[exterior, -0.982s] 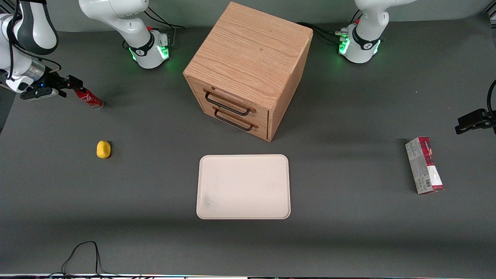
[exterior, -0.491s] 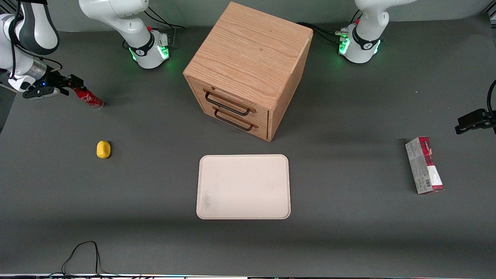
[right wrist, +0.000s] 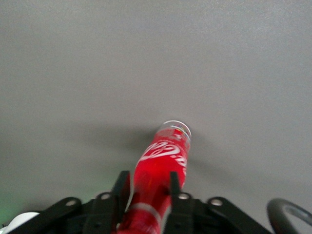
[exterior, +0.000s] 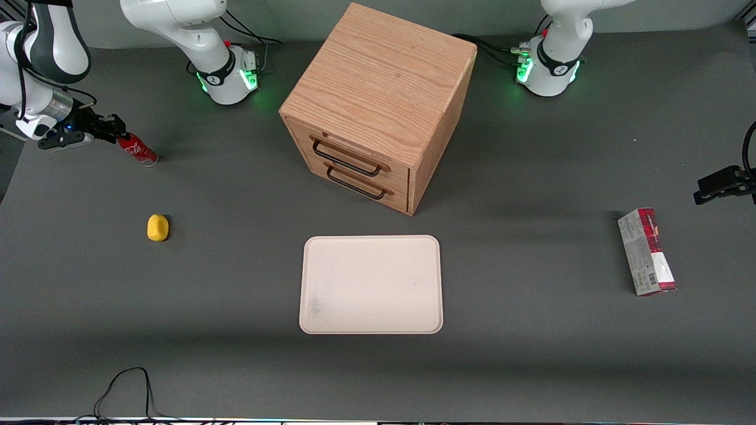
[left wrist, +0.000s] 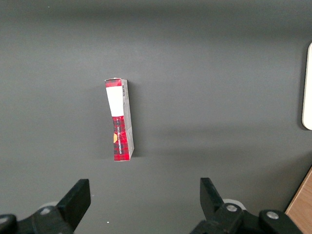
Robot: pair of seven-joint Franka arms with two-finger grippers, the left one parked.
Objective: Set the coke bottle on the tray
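From the front, the gripper (exterior: pixel 112 131) sits at the working arm's end of the table with the coke bottle (exterior: pixel 137 151) slanting out of it, the bottle's base down on the table (exterior: pixel 531 354) and well apart from the tray (exterior: pixel 371 284), which lies in front of the wooden cabinet (exterior: pixel 378 106). The right wrist view adds what the front cannot: the two fingers (right wrist: pixel 179 197) pressed against either side of the bottle (right wrist: pixel 161 165) near its neck. The front view shows the yellow lump (exterior: pixel 157 228) nearer the camera than the bottle, and the carton (exterior: pixel 647 251) toward the parked arm's end.
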